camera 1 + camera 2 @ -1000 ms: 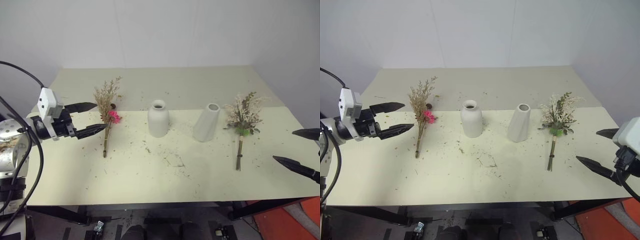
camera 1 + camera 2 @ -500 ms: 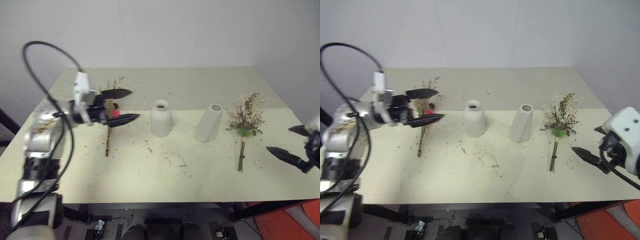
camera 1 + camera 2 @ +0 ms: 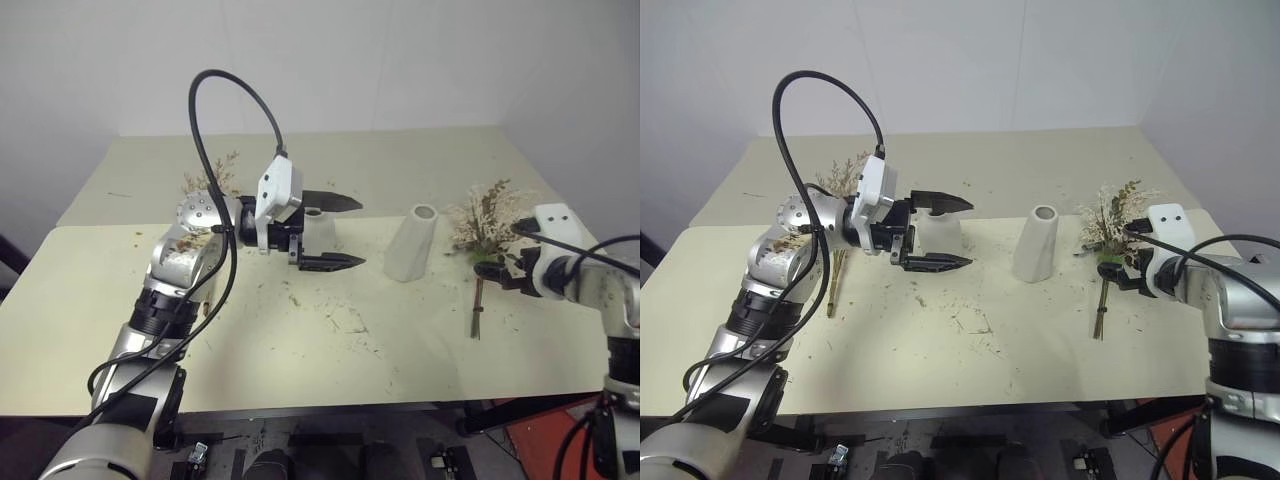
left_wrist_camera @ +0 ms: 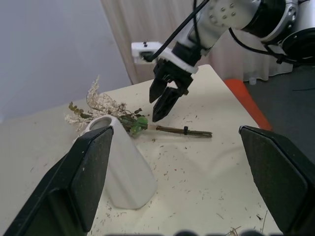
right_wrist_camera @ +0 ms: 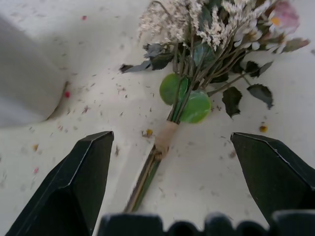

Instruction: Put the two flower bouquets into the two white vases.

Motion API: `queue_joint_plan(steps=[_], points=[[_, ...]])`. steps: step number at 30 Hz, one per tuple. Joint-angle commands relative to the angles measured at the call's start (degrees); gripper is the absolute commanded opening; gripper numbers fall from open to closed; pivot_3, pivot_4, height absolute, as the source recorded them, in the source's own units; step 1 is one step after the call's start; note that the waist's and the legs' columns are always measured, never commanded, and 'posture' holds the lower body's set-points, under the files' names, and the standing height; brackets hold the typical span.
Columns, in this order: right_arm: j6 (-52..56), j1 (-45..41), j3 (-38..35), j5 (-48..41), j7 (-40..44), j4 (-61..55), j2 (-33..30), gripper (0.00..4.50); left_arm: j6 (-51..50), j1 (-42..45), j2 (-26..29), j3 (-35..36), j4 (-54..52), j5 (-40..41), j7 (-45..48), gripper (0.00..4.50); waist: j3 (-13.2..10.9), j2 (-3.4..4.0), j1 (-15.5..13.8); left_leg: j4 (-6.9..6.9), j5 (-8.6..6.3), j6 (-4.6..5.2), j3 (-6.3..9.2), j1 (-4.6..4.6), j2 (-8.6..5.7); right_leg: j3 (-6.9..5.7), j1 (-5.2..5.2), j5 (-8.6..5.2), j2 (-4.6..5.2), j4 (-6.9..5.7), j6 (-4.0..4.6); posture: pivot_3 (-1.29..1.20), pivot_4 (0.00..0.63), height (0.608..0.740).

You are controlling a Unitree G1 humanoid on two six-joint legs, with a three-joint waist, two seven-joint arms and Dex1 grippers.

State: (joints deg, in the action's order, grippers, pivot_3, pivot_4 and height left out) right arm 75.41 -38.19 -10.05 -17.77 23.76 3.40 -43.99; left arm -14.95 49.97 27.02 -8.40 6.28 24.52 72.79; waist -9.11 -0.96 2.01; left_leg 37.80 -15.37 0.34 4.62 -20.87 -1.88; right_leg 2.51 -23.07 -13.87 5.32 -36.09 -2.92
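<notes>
Beyond and below the spread fingers of the left gripper point(image 3: 340, 233), which is reaching level across the counter point(image 3: 300, 350) with nothing in its grasp, the bottle vase point(image 3: 322, 232) is standing upright, one finger passing in front of its neck and the other in front of its base; whether either finger is touching it cannot be told. Beyond those fingertips the cone vase point(image 3: 412, 244) is standing on the counter, leaning a little, and in the left wrist view it point(image 4: 118, 167) is sitting just inside one finger. Behind the left gripper's wrist the grass bunch point(image 3: 837, 215) is lying flat on the counter. Over at the other side the right gripper point(image 4: 165, 101) is pointing down with its fingers released and empty, poised just above the rose bouquet point(image 5: 197, 73); in the right wrist view the bouquet's tied stems point(image 5: 162, 142) are lying on the counter midway between the two fingers, the blooms pointing away from them.
</notes>
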Motion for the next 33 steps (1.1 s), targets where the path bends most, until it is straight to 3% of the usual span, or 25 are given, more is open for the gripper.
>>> queue_joint_plan(steps=[1, 7, 10, 18, 21, 28, 33], points=[[-1.9, -3.38, 1.17, 1.65, -0.83, 5.81, 0.83, 4.5, 1.03, -0.08, 0.71, 0.99, -1.58, -0.65, -0.3, 4.46, 0.01, 0.02, 0.0, 0.01, 0.03, -0.05, 0.0, -0.1, 0.0, -0.01, -0.09, 0.01, 0.0, -0.04, 0.01, 0.0, 0.15, 0.74], [-6.49, -8.01, 4.35, 3.93, -0.39, 16.6, 3.02, 4.5, 0.54, -2.66, 1.91, 1.81, -3.84, -0.68, -1.36, 4.46, 0.08, 0.13, 0.18, 0.01, 0.05, -0.08, 0.0, -0.18, -0.01, -0.01, -0.17, 0.02, 0.0, -0.03, 0.01, 0.0, 0.15, 0.74], [-8.38, -10.17, 4.87, 4.5, -0.01, 20.26, 3.69, 3.91, 0.28, -3.76, 2.42, 2.08, -4.78, -0.72, -2.11, 4.5, 0.08, 0.15, 0.42, 0.01, 0.05, -0.08, 0.0, -0.17, 0.0, -0.01, -0.17, 0.02, -0.01, -0.02, 0.01, 0.0, 0.15, 0.74], [-8.6, -14.48, 6.02, 5.23, 1.62, 27.33, 4.4, 1.06, -0.4, -6.55, 4.25, 3.16, -6.52, -0.16, -3.34, 4.5, 0.11, 0.19, 0.49, 0.01, 0.06, -0.08, 0.0, -0.17, -0.01, -0.01, -0.17, 0.03, -0.01, -0.04, 0.01, 0.0, 0.15, 0.74], [-8.55, -15.14, 5.57, 5.53, 1.23, 28.58, 4.75, 0.19, -0.64, -8.13, 5.9, 4.02, -6.95, 0.05, -3.28, 4.5, 0.12, 0.21, 0.57, 0.01, 0.06, -0.08, 0.0, -0.16, 0.0, -0.01, -0.17, 0.03, -0.02, -0.07, 0.01, 0.0, 0.15, 0.74], [-8.24, -14.02, 3.61, 5.55, -1.02, 25.59, 5.0, 0.18, -0.36, -9.27, 8.3, 5.04, -6.28, -0.27, -3.4, 4.5, 0.13, 0.21, 0.47, 0.01, 0.06, -0.09, 0.01, -0.16, -0.01, -0.02, -0.16, 0.03, -0.01, -0.06, 0.01, 0.0, 0.15, 0.74], [-19.08, -10.9, -3.22, 7.36, -9.53, 8.47, 5.26, 0.18, -0.56, -8.48, 8.85, 5.25, -5.88, -0.32, -3.33, 4.5, 0.13, 0.25, 0.4, 0.0, 0.06, -0.09, 0.03, -0.23, -0.01, -0.03, -0.23, 0.04, 0.0, -0.15, 0.0, 0.0, 0.15, 0.74]])
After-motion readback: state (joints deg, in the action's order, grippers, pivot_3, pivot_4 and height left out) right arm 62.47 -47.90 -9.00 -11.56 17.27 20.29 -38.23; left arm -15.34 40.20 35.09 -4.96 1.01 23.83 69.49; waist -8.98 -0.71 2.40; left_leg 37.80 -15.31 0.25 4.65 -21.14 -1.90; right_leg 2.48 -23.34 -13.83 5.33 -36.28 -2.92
